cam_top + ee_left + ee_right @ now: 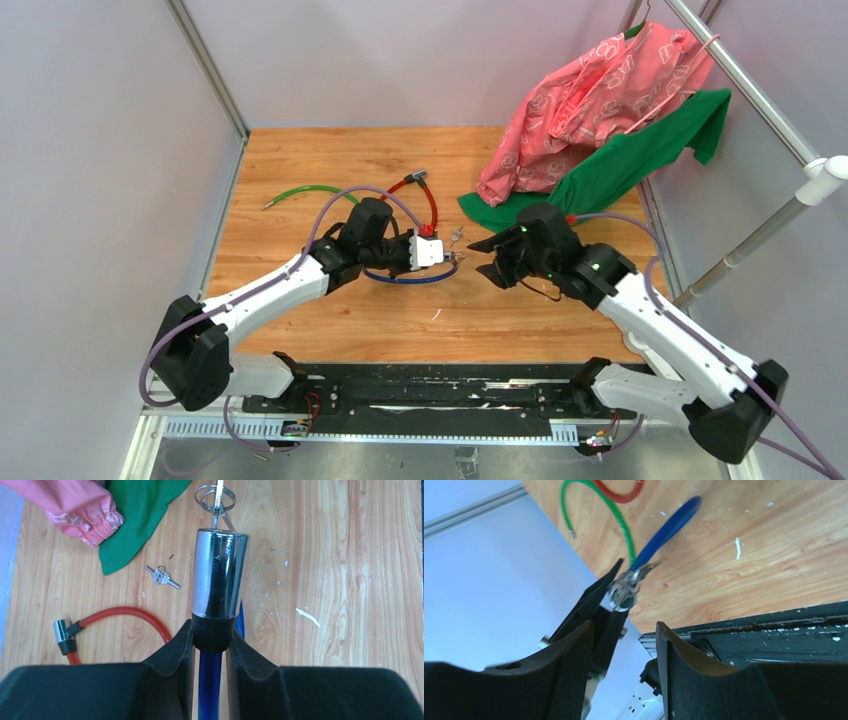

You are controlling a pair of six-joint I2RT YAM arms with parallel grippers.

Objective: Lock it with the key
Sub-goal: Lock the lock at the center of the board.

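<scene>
Just ahead of released right pincer (623, 627), key (218, 492) in lock cylinder (219, 572), left pincer (210, 630) clenched on it.

Your top view looks down from above and behind the arm bases over the whole counter (300, 170). Your wrist views ride close behind the left claw (210, 630) and right claw (623, 626), facing each other across the chrome lock cylinder (220, 570), which both show.
</scene>
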